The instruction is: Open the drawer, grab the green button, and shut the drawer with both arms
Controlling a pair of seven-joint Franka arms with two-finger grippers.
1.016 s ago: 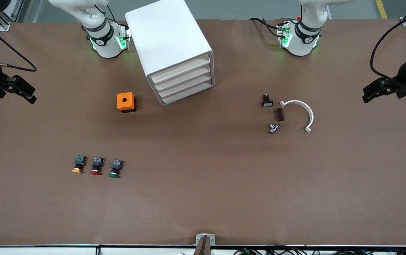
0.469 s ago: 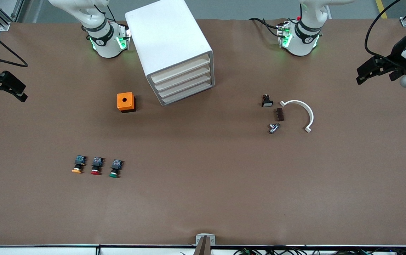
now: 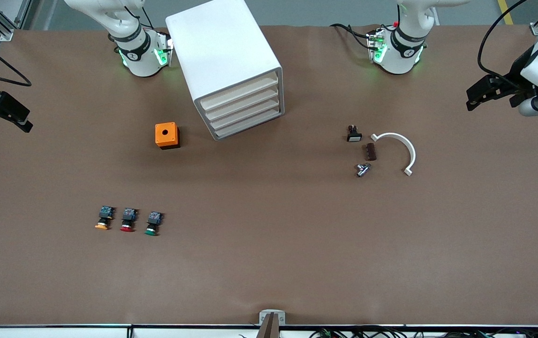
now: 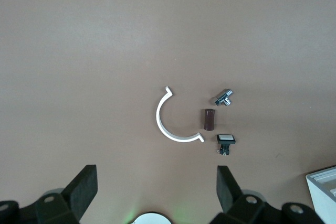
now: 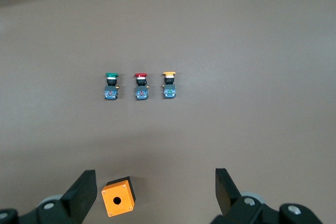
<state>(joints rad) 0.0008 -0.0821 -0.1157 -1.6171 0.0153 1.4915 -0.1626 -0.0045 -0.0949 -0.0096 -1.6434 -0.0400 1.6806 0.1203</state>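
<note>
Obstacles on my table [image 3: 269, 263]: the white cabinet [image 3: 224, 61] with all four drawers [image 3: 243, 110] shut, near my right arm's base; an orange box [image 3: 167, 135] just beside it toward the front camera; three push-buttons in a row, the green-capped button [image 3: 153, 223] at the end nearest the table's middle, the red-capped one [image 3: 128, 220] between it and the orange-capped one [image 3: 104, 218], narrow gaps between them. Toward my left arm's end lies a close cluster: white curved clip [image 3: 402, 150], brown block [image 3: 371, 151], metal fitting [image 3: 362, 169], small black switch [image 3: 353, 134]. Free room: the broad bare stretch between cluster and buttons, and the whole strip nearest the front camera; my left gripper [image 3: 477, 96] and right gripper [image 3: 15, 119], fingers spread, hang over the table's two ends.
</note>
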